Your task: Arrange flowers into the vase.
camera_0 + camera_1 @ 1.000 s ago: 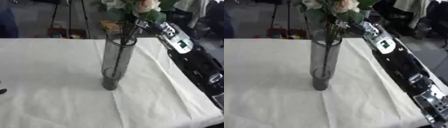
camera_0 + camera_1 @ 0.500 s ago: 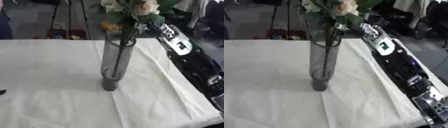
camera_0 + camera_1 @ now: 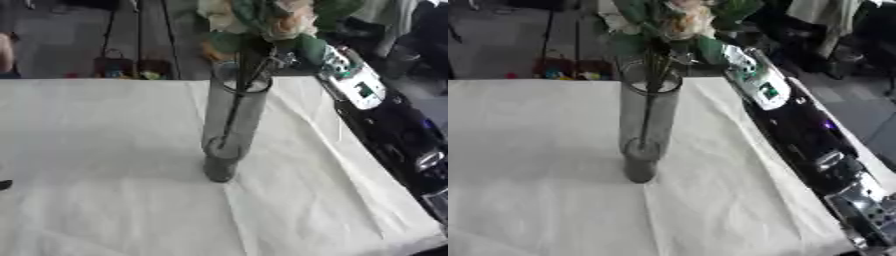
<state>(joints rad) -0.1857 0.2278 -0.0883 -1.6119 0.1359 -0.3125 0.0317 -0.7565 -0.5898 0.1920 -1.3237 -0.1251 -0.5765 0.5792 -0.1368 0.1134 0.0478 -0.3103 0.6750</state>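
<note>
A tall grey glass vase [image 3: 229, 125] stands upright in the middle of the white tablecloth [image 3: 96, 150]. A bunch of flowers [image 3: 262, 20], cream and pink heads with green leaves, sits above its rim. The dark stems run down inside the glass to near its bottom. My right arm [image 3: 359, 90] comes in along the table's right edge. My right hand [image 3: 282, 59] is at the stems just above the rim, curled on the bunch and mostly hidden by leaves. Only a dark tip of my left hand [image 3: 4, 185] shows at the left edge.
The cloth hangs off the table's right edge [image 3: 385, 210] under my right arm. Beyond the far edge stand thin stand legs [image 3: 140, 35] and small coloured items [image 3: 131, 67] on the floor.
The flower heads have come down a little toward the vase rim, but my right arm has hardly moved. The vase has stayed in place.
</note>
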